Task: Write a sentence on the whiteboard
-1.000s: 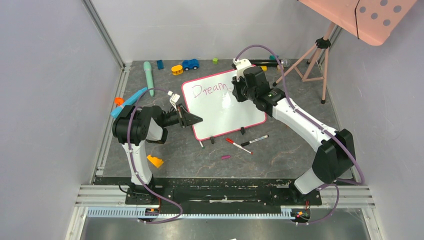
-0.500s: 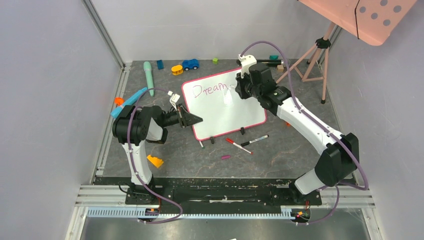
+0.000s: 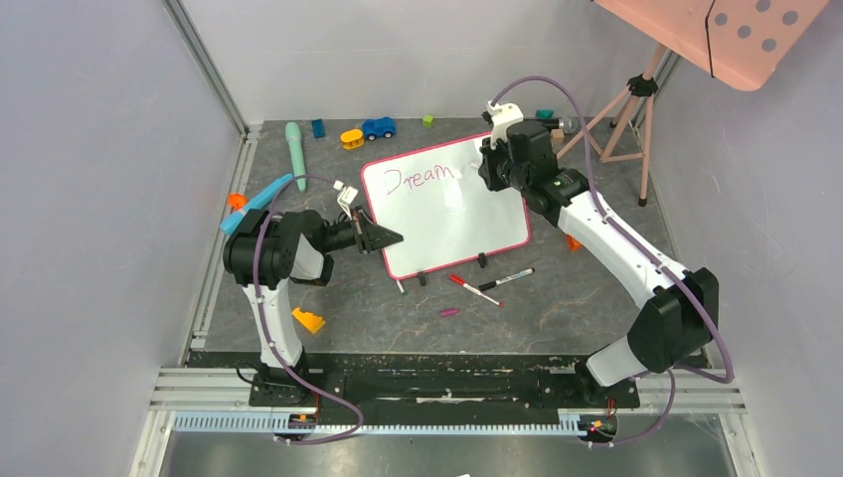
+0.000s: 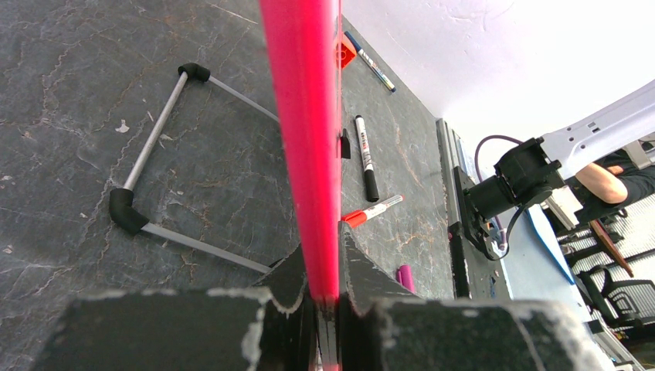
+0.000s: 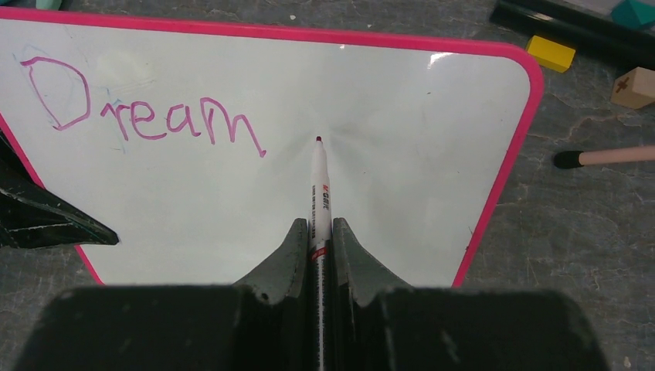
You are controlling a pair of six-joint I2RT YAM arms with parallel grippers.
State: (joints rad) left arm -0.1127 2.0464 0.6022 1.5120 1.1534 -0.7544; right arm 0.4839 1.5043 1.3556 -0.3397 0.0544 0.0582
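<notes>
Along far edge of whiteboard (image 3: 457,224), sentence (image 3: 418,178) left to right.

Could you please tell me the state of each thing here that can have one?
left tool: shut on whiteboard.
right tool: shut on marker.
whiteboard: propped up, edge clamped.
sentence: unfinished, only "Dream" written.
marker: uncapped, tip by the board.

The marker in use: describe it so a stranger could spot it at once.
Find the pink-framed whiteboard. Over its upper right part the right gripper is shut on a white marker, whose dark red tip sits just right of the word Dream. The other markers lie loose beside the board's near edge, held by nothing.
</notes>
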